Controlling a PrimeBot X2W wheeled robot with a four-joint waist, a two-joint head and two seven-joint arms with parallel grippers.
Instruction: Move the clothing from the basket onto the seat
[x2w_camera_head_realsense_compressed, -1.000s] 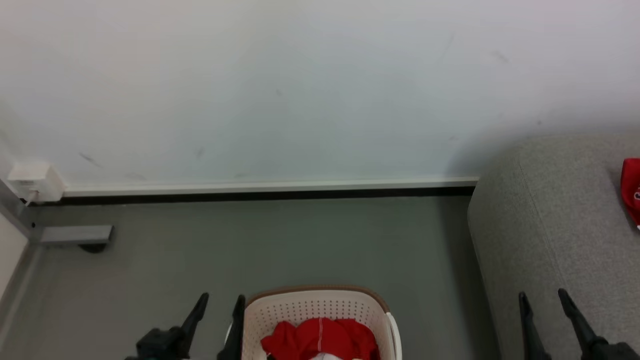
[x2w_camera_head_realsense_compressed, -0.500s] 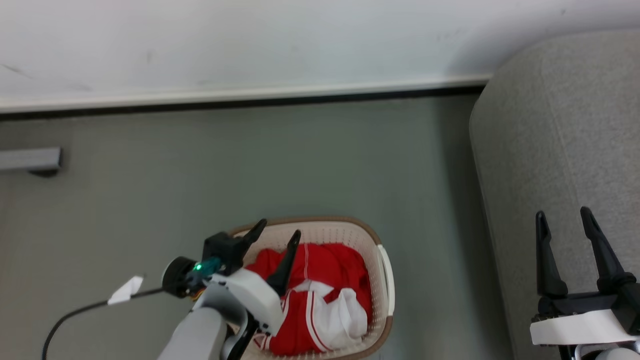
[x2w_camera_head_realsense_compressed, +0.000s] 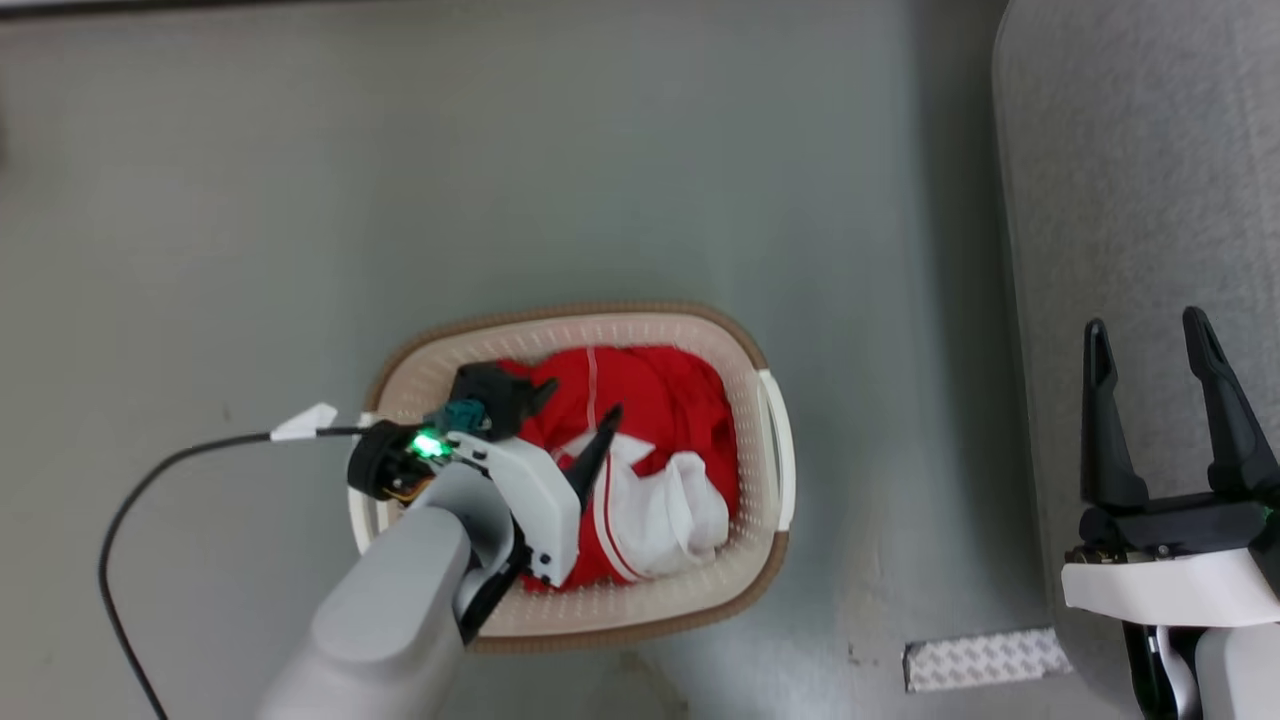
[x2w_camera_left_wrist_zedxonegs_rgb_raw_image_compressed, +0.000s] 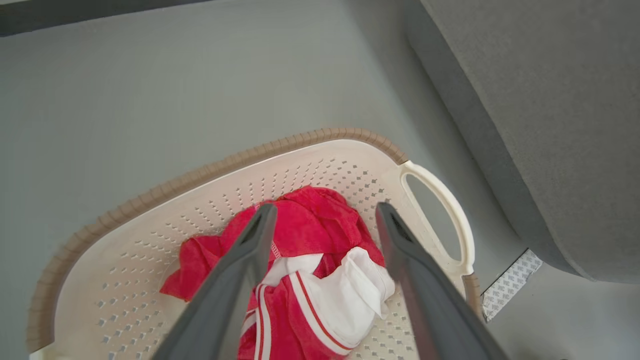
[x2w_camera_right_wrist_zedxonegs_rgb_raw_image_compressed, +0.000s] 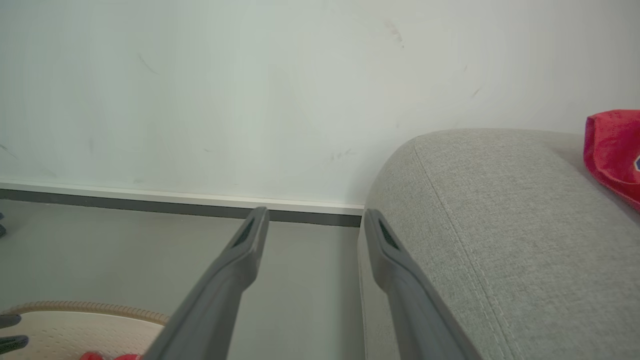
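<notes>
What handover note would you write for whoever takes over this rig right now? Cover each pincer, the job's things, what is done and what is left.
Left pincer: open, empty, over the clothing in the basket.
Right pincer: open, empty, by the sofa.
Done: one red piece lies on the sofa.
Left: grasp the basket's clothing and carry it to the sofa.
</notes>
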